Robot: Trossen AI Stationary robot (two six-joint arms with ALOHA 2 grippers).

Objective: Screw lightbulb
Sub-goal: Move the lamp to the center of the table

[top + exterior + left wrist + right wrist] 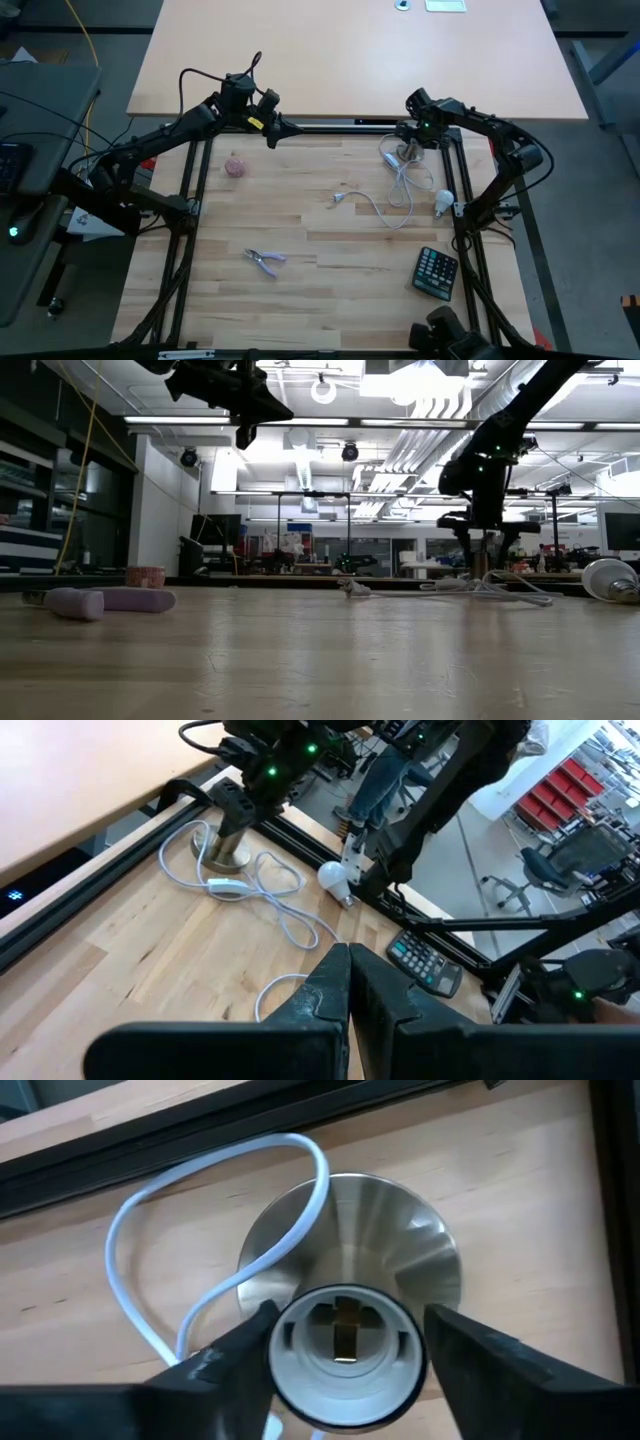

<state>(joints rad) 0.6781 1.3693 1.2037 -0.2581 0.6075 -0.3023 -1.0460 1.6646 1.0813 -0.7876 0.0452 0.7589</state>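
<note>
L arm sits raised over the table's far-left area, its left gripper (283, 128) clenched on nothing; the left wrist view shows the two dark fingers (345, 990) pressed together, w/ no object between them. Just below it on the wooden table (300, 300) lies a small pink ball (236, 166). Nearer the front edge, left of centre, rests a pair of pliers (265, 260) w/ pale purple handles.

Moving to mid-table, a white plug (340, 198) lies at the end of a white cord (395, 190), which loops back toward the far-right corner & runs up to the lamp base.

At the far right, the right gripper (410, 148) is down on the lamp socket (345, 1342): the right wrist view shows its fingers (240, 1355) on either side of the white socket collar, touching or nearly touching it, above the round brushed-metal base (400, 1250). Socket is empty, brass contact visible inside. Whether the grip is firm can't be told.

The lightbulb (442, 203) lies on its side on the table, right of the cord loops, close to the right frame rail, apart from both grippers. Low view shows it at the far right edge (610, 578), globe toward centre. Nearer the front right, a black calculator (436, 273) lies tilted on the wood.
</note>
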